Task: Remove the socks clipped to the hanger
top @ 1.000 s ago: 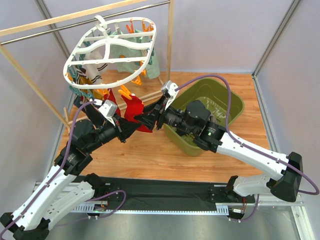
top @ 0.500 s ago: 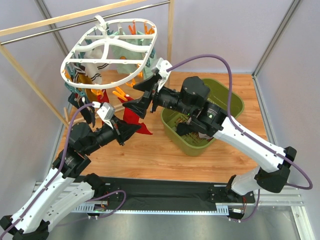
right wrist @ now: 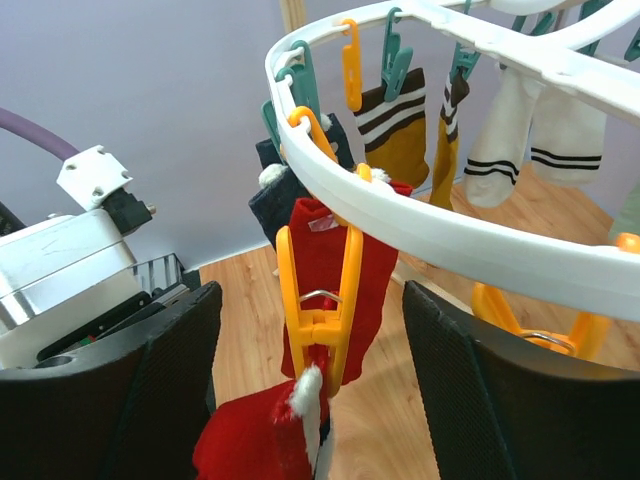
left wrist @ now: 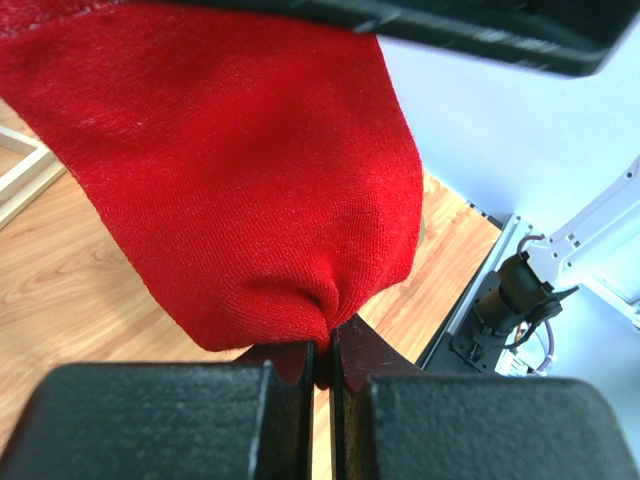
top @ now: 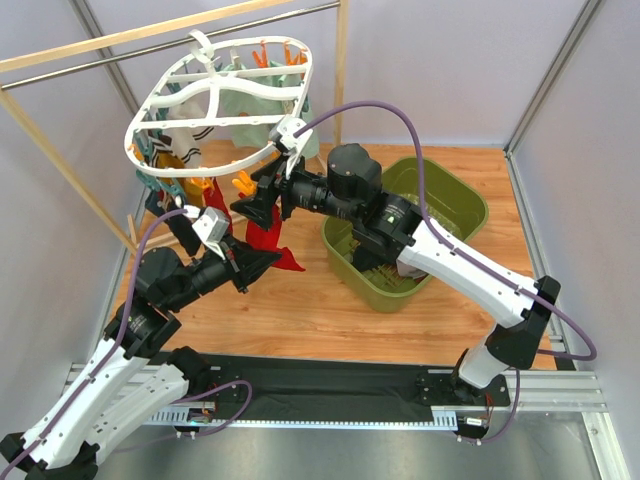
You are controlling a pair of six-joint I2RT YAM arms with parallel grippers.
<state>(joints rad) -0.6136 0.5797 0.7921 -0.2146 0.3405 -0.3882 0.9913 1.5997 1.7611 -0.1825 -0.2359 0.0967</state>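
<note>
The left gripper (left wrist: 320,362) is clamped on the red sock (left wrist: 250,180), and the right gripper (right wrist: 312,335), spread wide around its orange clip (right wrist: 318,285), should next squeeze that clip to free it.

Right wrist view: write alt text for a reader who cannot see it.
An orange clip pinches a red sock, hanging between the two black fingers of the open right end effector. The white hanger arcs above, with striped socks clipped behind.
</note>
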